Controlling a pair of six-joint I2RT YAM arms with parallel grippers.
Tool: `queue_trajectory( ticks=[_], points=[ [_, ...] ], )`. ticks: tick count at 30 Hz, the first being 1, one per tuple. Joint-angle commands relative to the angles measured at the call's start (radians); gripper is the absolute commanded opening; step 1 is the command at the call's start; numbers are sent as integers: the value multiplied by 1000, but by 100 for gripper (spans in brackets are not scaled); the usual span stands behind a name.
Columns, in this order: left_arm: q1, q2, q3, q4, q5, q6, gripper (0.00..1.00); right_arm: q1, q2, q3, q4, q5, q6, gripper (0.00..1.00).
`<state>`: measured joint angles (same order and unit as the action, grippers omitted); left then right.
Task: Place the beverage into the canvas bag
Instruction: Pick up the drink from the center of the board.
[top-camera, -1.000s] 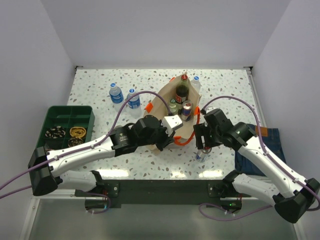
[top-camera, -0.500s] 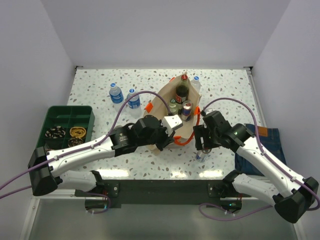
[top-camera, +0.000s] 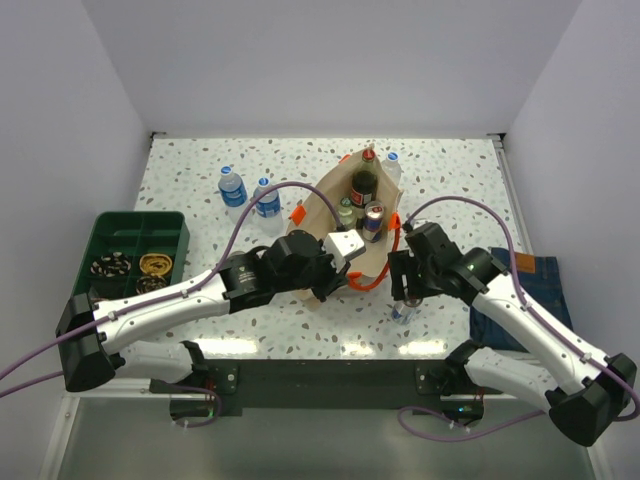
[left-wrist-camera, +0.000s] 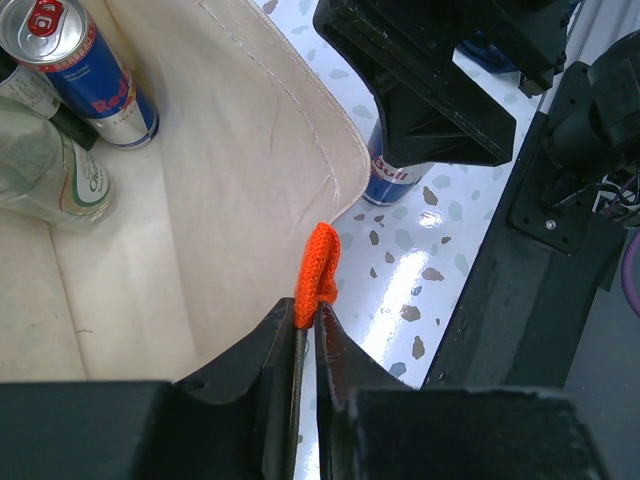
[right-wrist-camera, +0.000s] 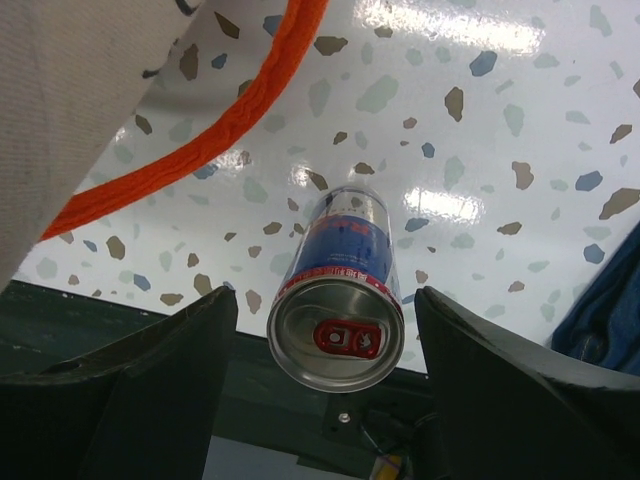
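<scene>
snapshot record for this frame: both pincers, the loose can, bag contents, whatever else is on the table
left pincer: shut on the orange strap at the rim of the canvas bag
right pincer: open, one finger either side of the can on table, gaps both sides
can on table: upright, blue and silver, just outside the bag's near wall
in bag: second can, cola bottle, greenish bottle
left of bag: two water bottles, standing
far left: green tray
far right: denim cloth
task status: can not yet in bag
</scene>
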<state>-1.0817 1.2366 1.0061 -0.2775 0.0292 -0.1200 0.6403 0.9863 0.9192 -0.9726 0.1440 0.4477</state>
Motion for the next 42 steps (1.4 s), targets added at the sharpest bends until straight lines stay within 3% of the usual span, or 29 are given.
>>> queue_trajectory(
  ticks=[1, 21, 27, 30, 31, 33, 42],
  points=[
    [2, 6, 8, 11, -21, -1, 18, -1, -8, -22, 0, 25, 43, 75],
    [2, 8, 11, 9, -23, -3, 18, -1, 52, -17, -32, 63, 77, 70],
    [2, 6, 8, 11, -26, -3, 18, -2, 60, -14, -38, 68, 78, 53],
    [2, 7, 8, 11, -28, -1, 18, -2, 61, -11, -44, 71, 82, 33],
    [2, 8, 8, 12, -28, -1, 18, -2, 60, -11, -46, 74, 85, 16],
    [2, 7, 8, 12, -26, 0, 18, -2, 57, -5, -54, 78, 88, 2],
    [2, 11, 12, 14, -26, 3, 18, -1, 43, 90, -81, 137, 103, 0]
  ],
)
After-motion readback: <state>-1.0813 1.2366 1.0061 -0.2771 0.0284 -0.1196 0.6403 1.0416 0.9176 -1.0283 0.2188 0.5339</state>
